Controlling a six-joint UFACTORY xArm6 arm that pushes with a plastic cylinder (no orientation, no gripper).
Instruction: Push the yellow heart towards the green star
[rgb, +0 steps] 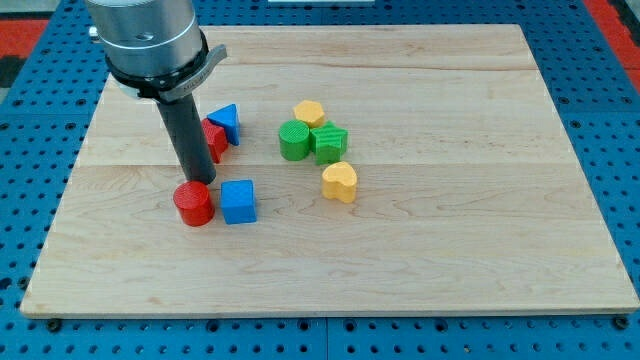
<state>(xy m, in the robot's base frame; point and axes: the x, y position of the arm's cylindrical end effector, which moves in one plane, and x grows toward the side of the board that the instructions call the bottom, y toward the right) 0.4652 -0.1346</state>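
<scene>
Rod-ended, this arm carries no gripper, so nothing here spreads or pinches; my tip (199, 181) stands in the left-centre of the frame, just at the upper edge of the red cylinder (193, 203); whether the two touch cannot be told. Right beside that cylinder, toward the view's right, sits the blue cube (238, 201). Behind the rod, partly hidden by it, lies another red block (215, 139) whose shape I cannot make out, with a blue triangular block (225, 122) touching it on its upper right.

On the wooden worktop (480, 200) the yellow heart (339, 182) lies near the middle of the frame, well apart from my tip and to its right, with the blue cube between them. Just above the heart stands the green star (329, 143), close but not touching. A green cylinder (295, 140) presses against the star's left side, and a yellow hexagonal block (309, 112) sits just above both.
</scene>
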